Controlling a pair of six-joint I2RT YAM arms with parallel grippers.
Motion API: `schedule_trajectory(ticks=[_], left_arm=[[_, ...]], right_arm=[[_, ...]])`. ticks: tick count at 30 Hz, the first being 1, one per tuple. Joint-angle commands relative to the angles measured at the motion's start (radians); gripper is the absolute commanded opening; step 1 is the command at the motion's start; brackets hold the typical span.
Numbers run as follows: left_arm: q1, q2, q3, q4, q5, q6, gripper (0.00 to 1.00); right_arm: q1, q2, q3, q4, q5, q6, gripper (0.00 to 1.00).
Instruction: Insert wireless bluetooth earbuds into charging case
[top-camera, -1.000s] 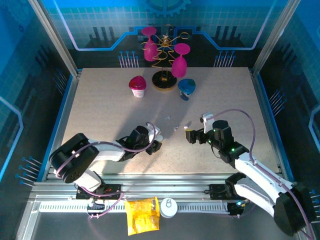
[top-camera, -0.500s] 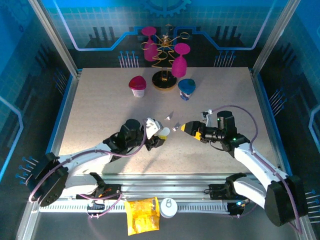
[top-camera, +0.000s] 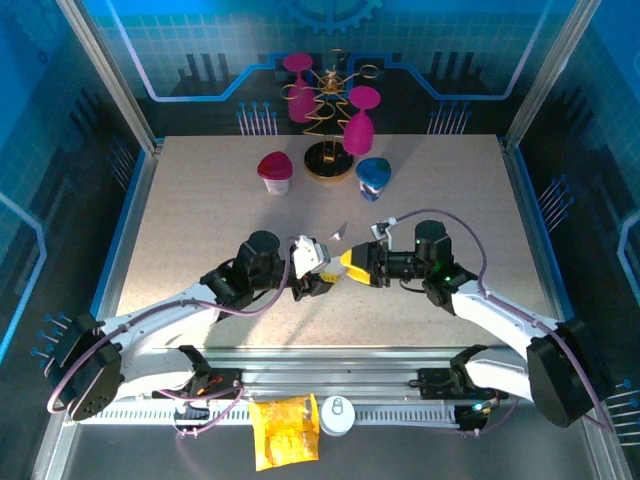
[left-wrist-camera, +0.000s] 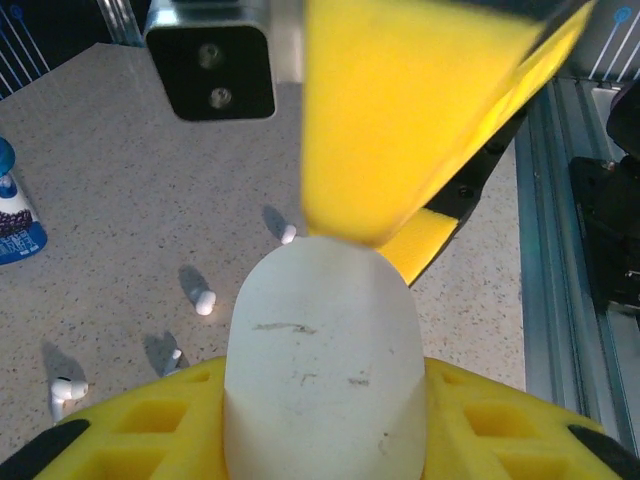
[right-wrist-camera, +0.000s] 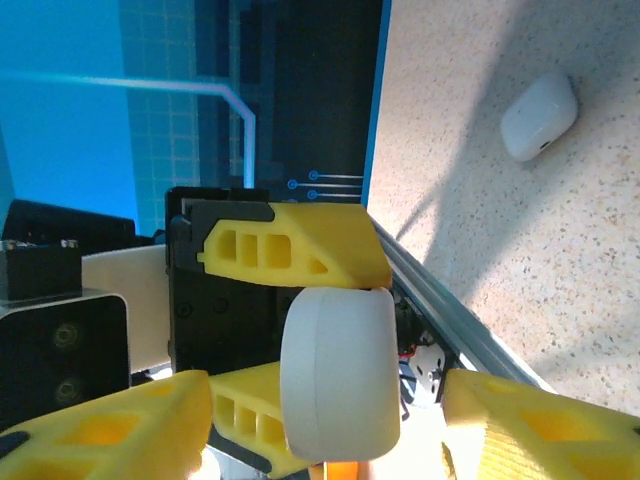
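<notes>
My left gripper (top-camera: 312, 270) is shut on a white pill-shaped charging case (top-camera: 326, 263), held up off the table near the middle. In the left wrist view the case (left-wrist-camera: 320, 360) stands between my yellow fingers (left-wrist-camera: 140, 420). My right gripper (top-camera: 352, 266) faces it from the right. Its yellow fingers (right-wrist-camera: 100, 430) flank the case (right-wrist-camera: 340, 375) with a gap showing on each side, so it is open. Several tiny white earbuds (left-wrist-camera: 205, 302) lie loose on the table below. A second white case (right-wrist-camera: 540, 115) lies on the table.
At the back stand a pink cup (top-camera: 275, 172), a wire rack with pink glasses (top-camera: 330, 110) and a small blue bottle (top-camera: 373, 178). A yellow bag (top-camera: 283, 430) and a white lid (top-camera: 337, 415) rest on the front rail.
Both arms have swung in toward the table's middle. The left carried the case up and rightward; the right gripper came up to the case and its jaws narrowed around it.
</notes>
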Motion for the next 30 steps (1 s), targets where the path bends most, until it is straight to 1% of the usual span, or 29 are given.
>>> schedule_trajectory(ticks=[1, 6, 8, 11, 13, 14, 15, 17, 18, 21, 24, 26, 28, 30], left_arm=[[-0.008, -0.008, 0.037, -0.008, 0.031, 0.023, 0.42], [-0.011, -0.006, 0.034, 0.000, 0.029, 0.022, 0.42], [-0.011, -0.008, 0.027, 0.010, 0.021, 0.020, 0.45], [-0.011, -0.018, 0.012, 0.046, 0.012, 0.004, 0.58], [-0.011, -0.026, -0.007, 0.108, 0.004, -0.028, 0.74], [-0.011, -0.032, -0.022, 0.155, -0.002, -0.052, 0.83], [-0.012, -0.035, -0.039, 0.218, -0.006, -0.079, 0.90], [-0.012, -0.035, -0.070, 0.341, -0.009, -0.133, 0.97], [-0.011, -0.031, -0.085, 0.407, -0.013, -0.162, 0.99], [-0.011, -0.008, -0.117, 0.570, -0.027, -0.221, 0.99], [-0.011, 0.011, -0.125, 0.674, -0.030, -0.255, 0.99], [-0.012, 0.021, -0.123, 0.712, -0.030, -0.264, 0.98], [-0.012, 0.031, -0.114, 0.733, -0.034, -0.264, 0.96], [-0.010, 0.047, -0.104, 0.751, -0.040, -0.256, 0.94]], right_arm=[[0.016, 0.019, 0.001, 0.093, -0.019, 0.061, 0.50], [0.018, 0.033, -0.012, 0.115, -0.018, 0.088, 0.23], [0.017, 0.030, -0.014, 0.123, -0.016, 0.097, 0.15], [0.009, 0.023, -0.014, 0.147, -0.015, 0.124, 0.11], [-0.006, 0.017, -0.016, 0.191, -0.017, 0.158, 0.11], [-0.015, 0.015, -0.020, 0.228, -0.016, 0.189, 0.11], [-0.026, 0.015, -0.027, 0.273, -0.017, 0.227, 0.11], [-0.048, 0.017, -0.035, 0.373, -0.021, 0.302, 0.11], [-0.058, 0.020, -0.039, 0.429, -0.023, 0.345, 0.11], [-0.085, 0.037, -0.047, 0.597, -0.027, 0.473, 0.11], [-0.106, 0.066, -0.061, 0.773, -0.011, 0.607, 0.11], [-0.110, 0.083, -0.064, 0.860, 0.001, 0.672, 0.11], [-0.108, 0.089, -0.064, 0.898, 0.012, 0.703, 0.11], [-0.107, 0.078, -0.064, 0.888, 0.015, 0.705, 0.11]])
